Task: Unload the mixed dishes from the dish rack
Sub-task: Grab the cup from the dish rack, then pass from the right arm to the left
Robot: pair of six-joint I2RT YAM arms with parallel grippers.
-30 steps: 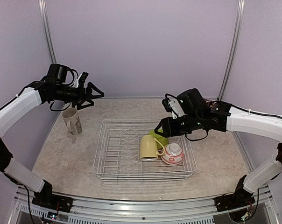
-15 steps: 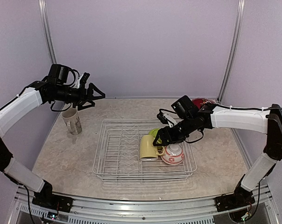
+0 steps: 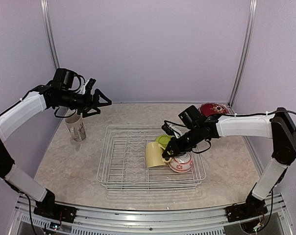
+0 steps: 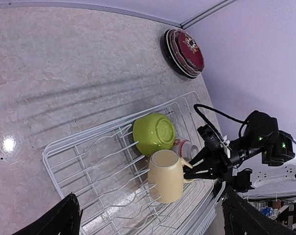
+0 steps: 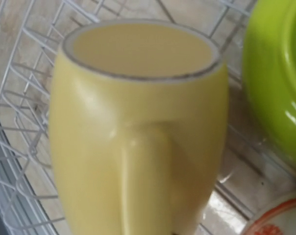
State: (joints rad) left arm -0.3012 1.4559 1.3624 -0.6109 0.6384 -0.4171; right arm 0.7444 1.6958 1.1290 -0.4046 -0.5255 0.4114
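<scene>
The white wire dish rack point(image 3: 119, 155) holds a pale yellow mug point(image 3: 153, 154) on its side, a lime-green bowl point(image 3: 163, 140) and a small white-and-red bowl point(image 3: 182, 163). My right gripper point(image 3: 167, 156) is low in the rack with its fingers on either side of the yellow mug's handle, as the left wrist view point(image 4: 185, 171) shows. The right wrist view is filled by the mug point(image 5: 138, 122), and no fingers show there. My left gripper point(image 3: 97, 103) is open and empty, raised above the tall cream printed mug point(image 3: 75, 127), which stands on the table left of the rack.
A stack of plates with a dark red patterned one on top point(image 3: 214, 108) lies at the back right corner. Upright tines point(image 3: 133, 147) fill the rack's middle. Purple walls close in the back and both sides.
My right gripper has come down, from above the lime-green bowl to the yellow mug's handle. The left gripper has barely moved.
</scene>
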